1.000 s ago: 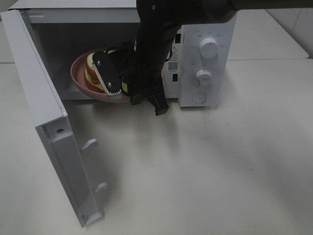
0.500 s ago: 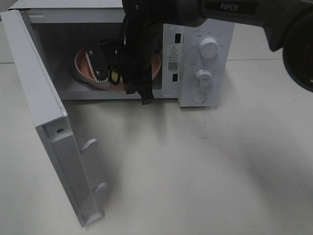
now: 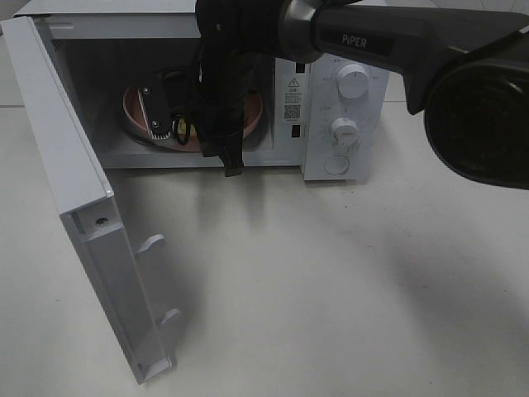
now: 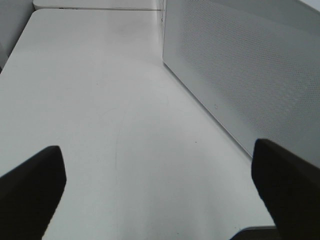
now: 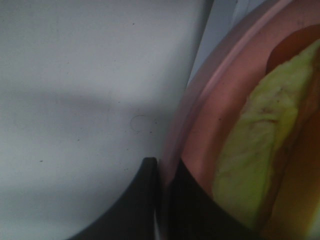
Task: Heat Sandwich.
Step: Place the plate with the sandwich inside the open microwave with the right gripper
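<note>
The sandwich of brown-orange bread with yellow-green filling (image 5: 255, 150) looks soft, light and loosely stacked. A direct pinch would likely squash it or slide the layers apart. The better hold is its round pink plate (image 5: 197, 115), which is stiff and smooth, taken at the rim and kept level.

The right claw (image 5: 163, 167) has it that way. It is closed almost fully, with its dark fingers nipping the plate's rim between them. The sandwich lies on the plate just beyond the claw's tips, inside the cavity of the white microwave oven (image 3: 347, 99), whose hinged door (image 3: 74, 182) stands open. Whether the plate rests on the cavity floor cannot be told.

The left claw (image 4: 157, 165) is spread wide and grips nothing. The pale surface (image 4: 100, 100) lies beneath it, and a white dotted panel (image 4: 240, 75) is off to one side.
</note>
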Controlling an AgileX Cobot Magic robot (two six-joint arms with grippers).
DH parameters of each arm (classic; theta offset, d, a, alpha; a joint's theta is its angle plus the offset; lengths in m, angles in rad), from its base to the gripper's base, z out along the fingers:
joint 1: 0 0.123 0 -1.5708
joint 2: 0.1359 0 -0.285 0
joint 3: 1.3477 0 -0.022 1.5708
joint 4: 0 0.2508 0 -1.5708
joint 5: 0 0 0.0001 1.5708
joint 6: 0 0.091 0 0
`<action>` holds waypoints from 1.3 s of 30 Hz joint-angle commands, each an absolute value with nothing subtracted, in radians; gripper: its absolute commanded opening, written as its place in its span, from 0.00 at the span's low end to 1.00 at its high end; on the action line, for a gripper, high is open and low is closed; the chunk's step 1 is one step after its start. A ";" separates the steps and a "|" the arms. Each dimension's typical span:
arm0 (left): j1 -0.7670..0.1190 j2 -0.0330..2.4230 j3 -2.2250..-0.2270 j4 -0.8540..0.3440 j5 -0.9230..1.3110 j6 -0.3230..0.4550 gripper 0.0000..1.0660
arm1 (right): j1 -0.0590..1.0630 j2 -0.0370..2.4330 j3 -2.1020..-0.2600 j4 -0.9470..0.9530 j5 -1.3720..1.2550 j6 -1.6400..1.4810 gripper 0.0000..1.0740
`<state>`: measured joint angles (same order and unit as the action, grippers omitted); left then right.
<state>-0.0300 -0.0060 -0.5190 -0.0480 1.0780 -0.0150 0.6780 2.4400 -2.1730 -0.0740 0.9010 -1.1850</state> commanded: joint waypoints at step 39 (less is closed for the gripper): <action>-0.035 -0.028 -0.516 -0.050 1.071 -0.019 0.90 | 0.662 2.503 -2.261 -0.056 0.799 -1.010 0.62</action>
